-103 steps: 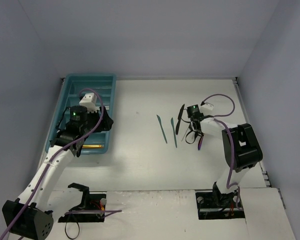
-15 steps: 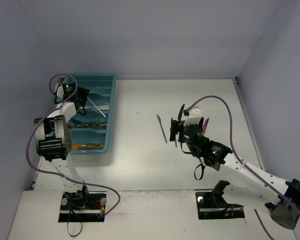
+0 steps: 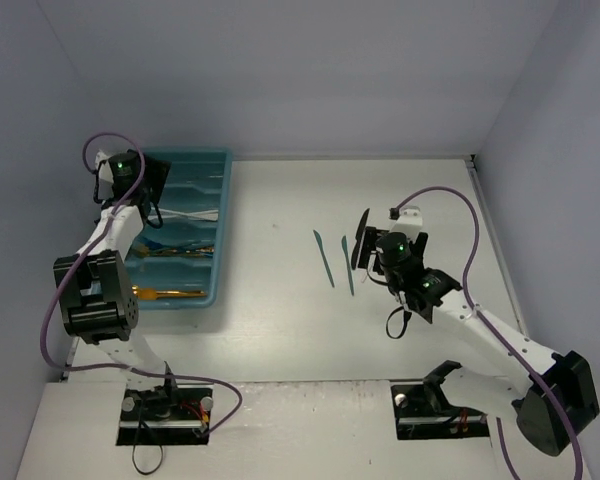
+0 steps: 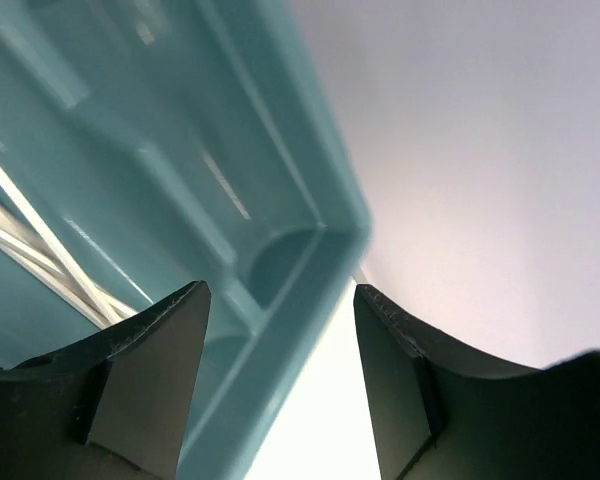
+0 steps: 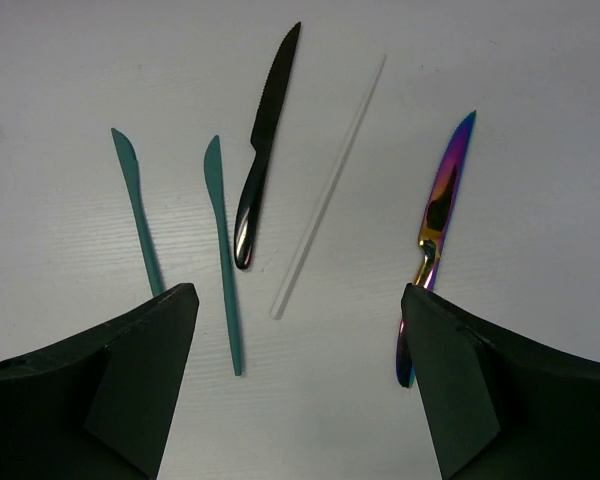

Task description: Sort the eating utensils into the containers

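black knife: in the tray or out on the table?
Out: the black knife lies on the table beside a teal knife, in front of the open right gripper.

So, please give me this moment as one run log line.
left end effector: open, empty, over tray corner | right end effector: open, empty, above black knife, white utensil | also loose: iridescent knife

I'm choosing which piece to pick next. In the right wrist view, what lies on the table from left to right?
From the left: slim teal plastic knife → second slim teal plastic knife → black serrated knife → thin white plastic utensil → iridescent purple metal knife.
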